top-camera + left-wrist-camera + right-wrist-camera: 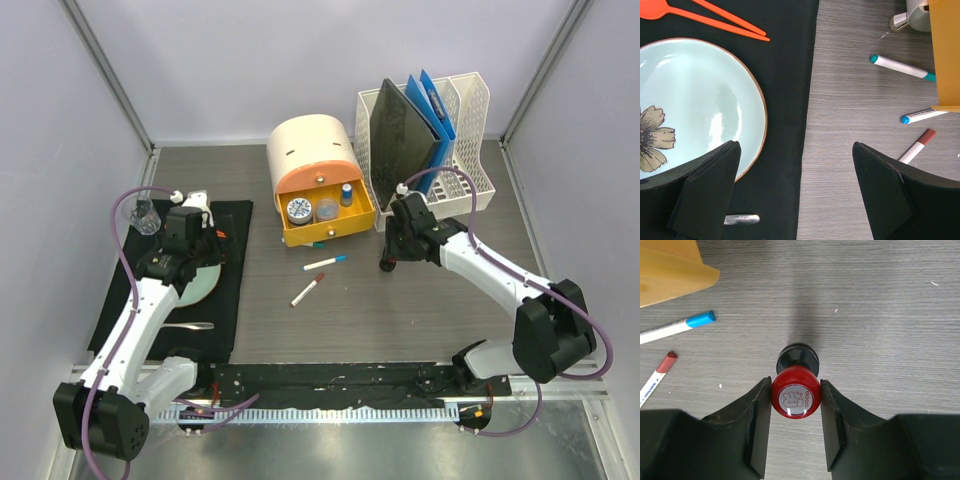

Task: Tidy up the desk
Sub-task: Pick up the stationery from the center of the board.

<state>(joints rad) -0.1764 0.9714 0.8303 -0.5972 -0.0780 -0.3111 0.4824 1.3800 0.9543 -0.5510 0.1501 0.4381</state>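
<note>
My right gripper (795,405) is shut on a red round-topped stamp (795,394) with a bunny and "GOOD" on its cap. The stamp is upright, its black base down by the desk (880,315). From above, the right gripper (388,262) is in front of the file rack, right of the orange drawer box (320,195). My left gripper (795,195) hangs open with nothing between its fingers, over the right edge of the black mat (787,100), beside a pale blue flowered plate (700,100). From above, the left gripper (205,245) is over the mat's upper part.
Three pens lie loose on the desk: teal-capped (900,66), blue-capped (922,115), red-capped (917,146). Orange utensils (715,17), a metal spoon (190,325) and a glass (146,218) are on the mat. A white file rack (430,150) with folders stands at back right.
</note>
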